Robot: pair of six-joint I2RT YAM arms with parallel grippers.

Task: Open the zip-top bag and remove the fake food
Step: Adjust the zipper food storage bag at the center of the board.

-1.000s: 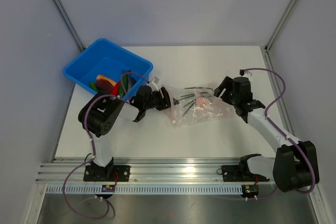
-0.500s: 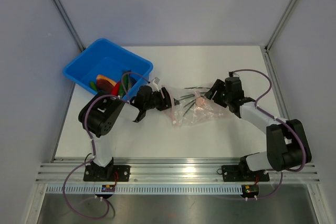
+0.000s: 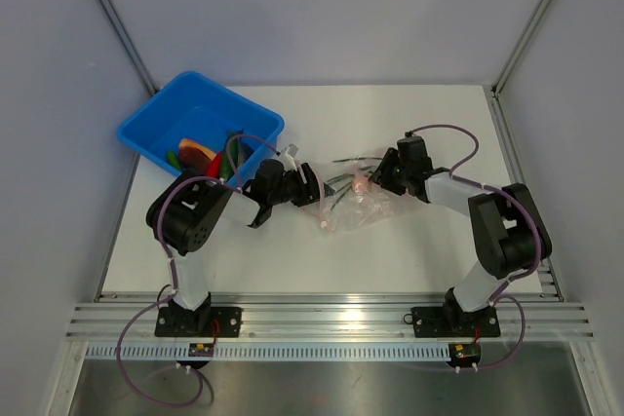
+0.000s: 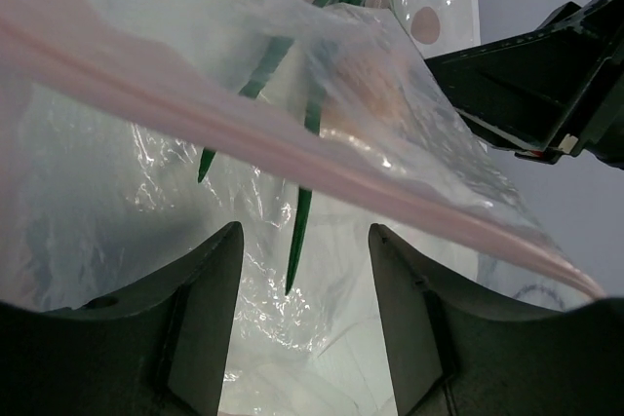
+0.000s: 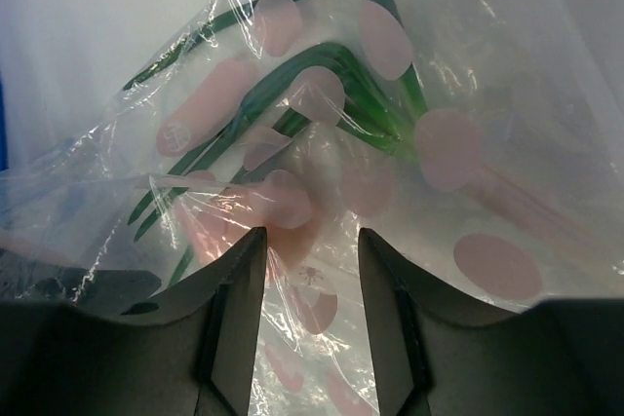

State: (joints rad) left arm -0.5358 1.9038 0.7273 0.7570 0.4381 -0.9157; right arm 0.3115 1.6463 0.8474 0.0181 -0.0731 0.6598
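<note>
On the white table [image 3: 439, 241] we see the blue plastic bin [image 3: 146, 129] at the far left, holding orange, red and green toy pieces [image 3: 195, 155]. Near the middle, the clear crinkly zip-top bag [image 3: 363, 208] with its pinkish zip strip [image 4: 292, 158] lies between our two arms. Our left gripper [image 3: 310, 185] sits at the bag's left end and our right gripper [image 3: 383, 174] at its right end, each with fingers partly apart and a clear gap showing bag film, nothing clamped. Inside the bag lie the fake food's green plastic stalks [image 5: 327, 54] and a pinkish piece [image 3: 359, 182].
</note>
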